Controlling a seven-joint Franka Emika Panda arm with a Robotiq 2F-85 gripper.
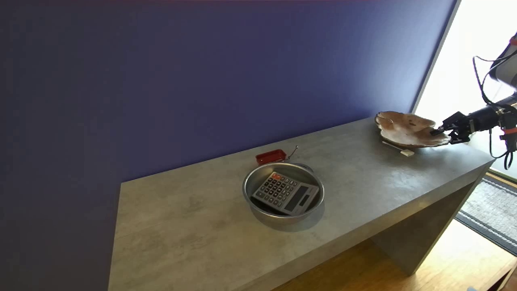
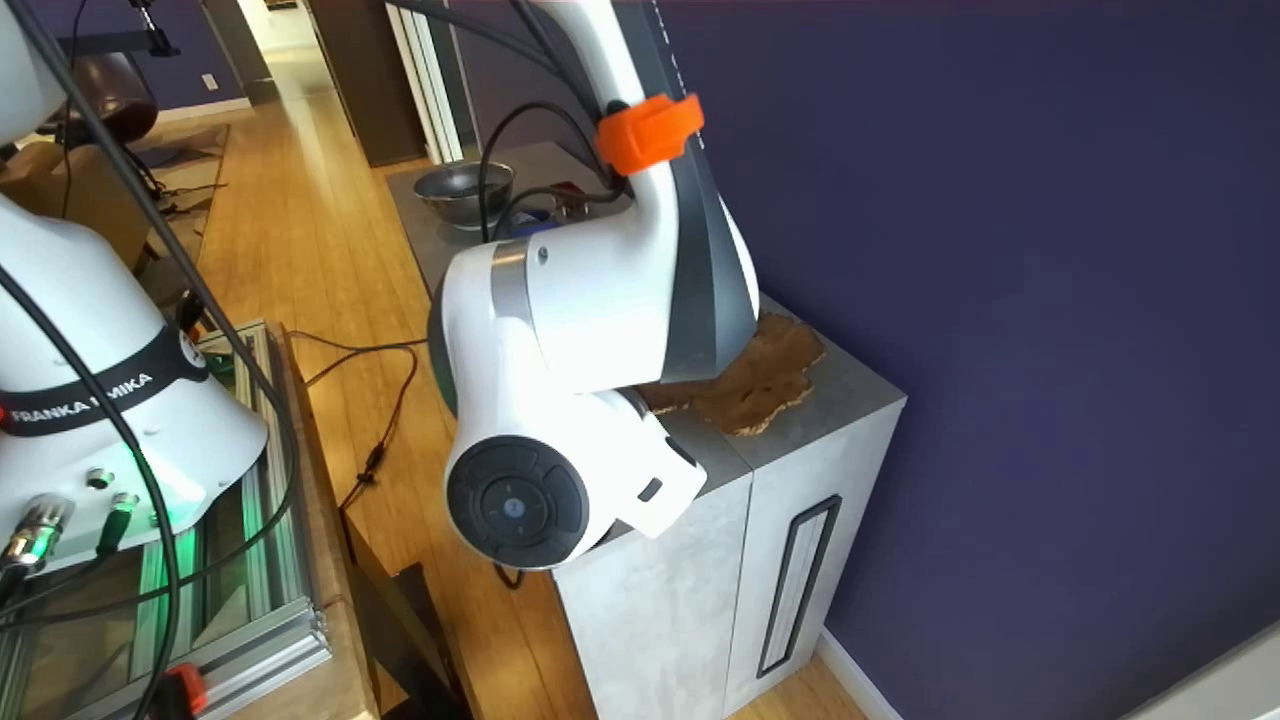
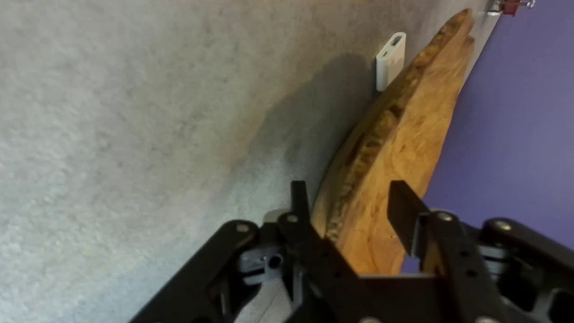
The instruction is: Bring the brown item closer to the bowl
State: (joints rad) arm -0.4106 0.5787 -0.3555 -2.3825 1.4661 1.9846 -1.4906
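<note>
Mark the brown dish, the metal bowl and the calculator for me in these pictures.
Brown dish (image 1: pixel 407 131): in an exterior view, on its hollow inner face.
Metal bowl (image 2: pixel 460 210): in an exterior view, on its outer wall.
Calculator (image 1: pixel 285 193): in an exterior view, near the middle of its top face.

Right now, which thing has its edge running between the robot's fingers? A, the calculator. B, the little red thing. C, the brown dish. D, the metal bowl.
C: in the wrist view the edge of the brown dish runs between the spread fingers, one over its inner face and the other just outside its rim.
</note>
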